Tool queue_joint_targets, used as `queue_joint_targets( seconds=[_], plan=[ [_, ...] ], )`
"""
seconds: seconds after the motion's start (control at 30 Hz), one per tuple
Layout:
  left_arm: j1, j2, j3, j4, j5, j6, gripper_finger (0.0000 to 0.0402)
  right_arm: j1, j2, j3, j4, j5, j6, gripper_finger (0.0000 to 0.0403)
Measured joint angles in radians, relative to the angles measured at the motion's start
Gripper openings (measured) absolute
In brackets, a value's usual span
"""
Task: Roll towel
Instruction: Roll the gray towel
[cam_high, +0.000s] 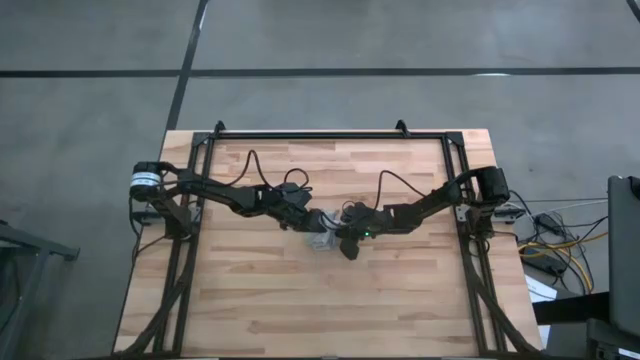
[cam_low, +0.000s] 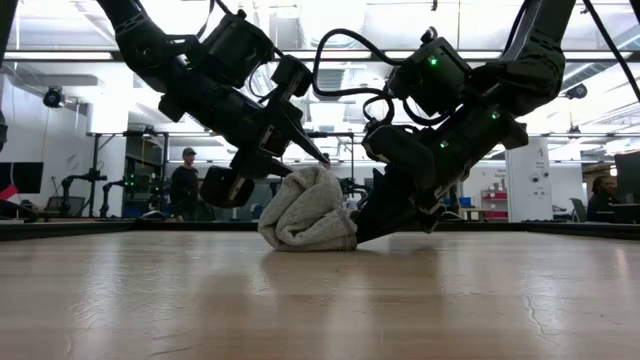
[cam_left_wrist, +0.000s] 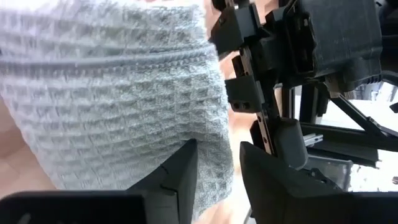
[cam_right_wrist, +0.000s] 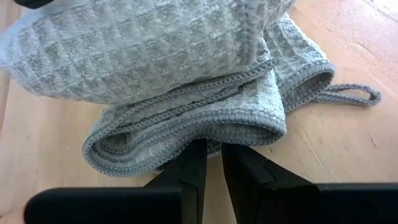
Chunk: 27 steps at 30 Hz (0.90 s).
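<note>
The light grey-blue towel (cam_high: 319, 234) lies at the table's middle, rolled into a thick bundle (cam_low: 305, 215) whose underside rests on the wood. Its small hanging loop (cam_right_wrist: 356, 94) lies flat on the table beside the roll. My left gripper (cam_high: 310, 219) comes from the left and reaches the roll's top (cam_low: 318, 162). My right gripper (cam_high: 339, 237) comes from the right and meets the roll's low side at the table (cam_low: 360, 232). Both grippers' fingers stand at the cloth. My left gripper has its two fingers part open at the towel's outer layer, with no cloth gripped between them. It comes slanting down from the table's left onto the roll's top. The roll stays on the table. My right gripper's fingers, almost together, meet the folded lower edge of the roll's end (cam_right_wrist: 211, 134). They come low and slanting from the table's right. Whether cloth sits between the tips, the fingers hide. The roll lies on the table.
Bare wooden table (cam_high: 300, 300) lies on all sides of the roll. A black frame (cam_high: 330, 135) runs along the table's far edge and sides. People (cam_low: 186, 185) stand in the room beyond the table.
</note>
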Motion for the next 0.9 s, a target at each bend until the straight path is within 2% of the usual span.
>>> queue_joint_targets(
  seconds=[0.17,0.33,0.63,0.9],
  plan=[
    [0.000,0.000,-0.002,-0.001,-0.028,0.045,0.0124,0.000,0.000,0.000,0.000,0.011,0.046,0.0050],
    [0.000,-0.001,-0.007,-0.001,-0.028,0.055,0.0124,0.010,-0.002,0.000,0.002,0.080,0.092,0.0050],
    [-0.001,-0.001,-0.008,-0.001,-0.014,0.086,0.0124,0.054,-0.074,0.000,0.009,0.210,0.045,0.0050],
    [-0.001,-0.001,0.001,0.000,-0.020,0.095,0.0124,0.057,-0.127,-0.004,-0.053,0.215,0.046,0.0050]
  ],
)
